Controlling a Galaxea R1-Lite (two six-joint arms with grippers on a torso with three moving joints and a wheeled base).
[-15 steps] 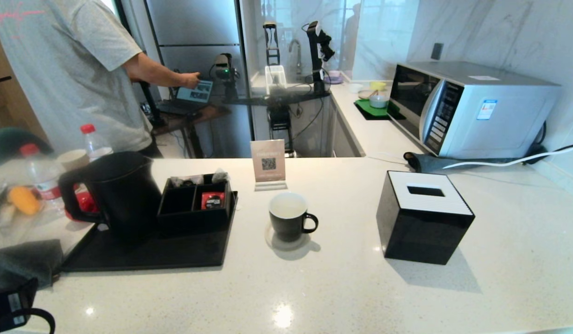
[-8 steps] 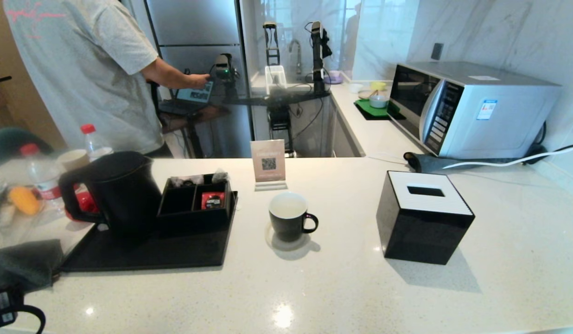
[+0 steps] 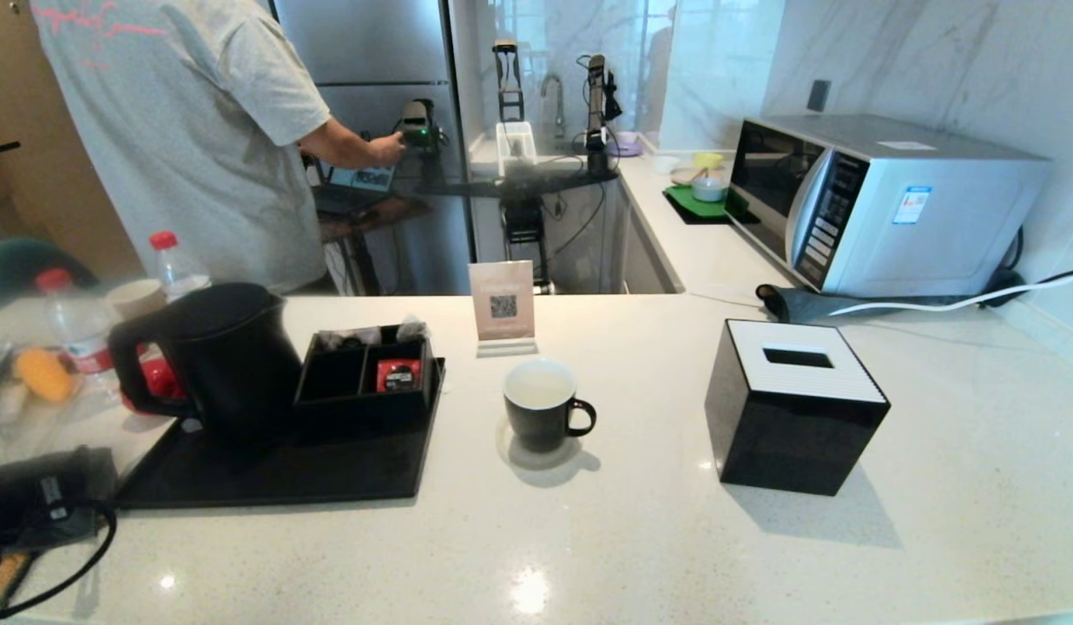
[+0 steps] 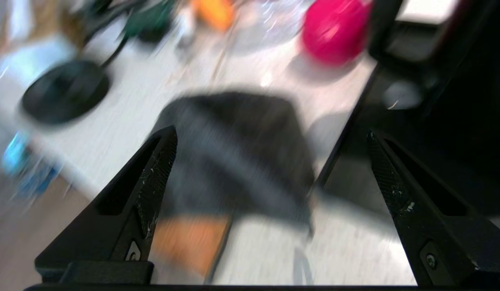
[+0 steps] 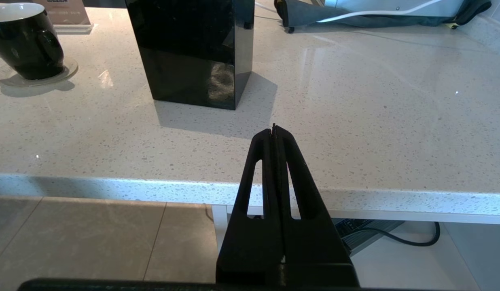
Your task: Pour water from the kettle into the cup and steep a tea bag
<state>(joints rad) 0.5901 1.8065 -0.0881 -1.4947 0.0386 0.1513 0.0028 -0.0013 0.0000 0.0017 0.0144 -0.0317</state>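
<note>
The matte-black kettle (image 3: 224, 360) stands upright on the black tray (image 3: 285, 477) at the left, handle facing left. The black cup (image 3: 541, 408) sits on a clear coaster mid-counter, handle to the right; its white inside looks pale, and I cannot tell if water is in it. It also shows in the right wrist view as the cup (image 5: 27, 44). Small greyish pouches (image 3: 411, 328) lie at the back of the tray's organiser. My left gripper (image 4: 270, 132) is open and empty over a dark cloth (image 4: 238, 149) by the tray's near left corner. My right gripper (image 5: 273, 127) is shut at the counter's front edge.
A black cube tissue box (image 3: 797, 404) stands right of the cup. A QR sign (image 3: 502, 305) is behind the cup. Red-capped bottles (image 3: 176, 265), a paper cup and a red ball crowd the far left. A microwave (image 3: 884, 204) is at the back right. A person (image 3: 181, 130) stands beyond the counter.
My left arm has moved from the lower left corner towards the dark cloth and tray. The person behind the counter has shifted right. Kettle, cup and right arm are unmoved.
</note>
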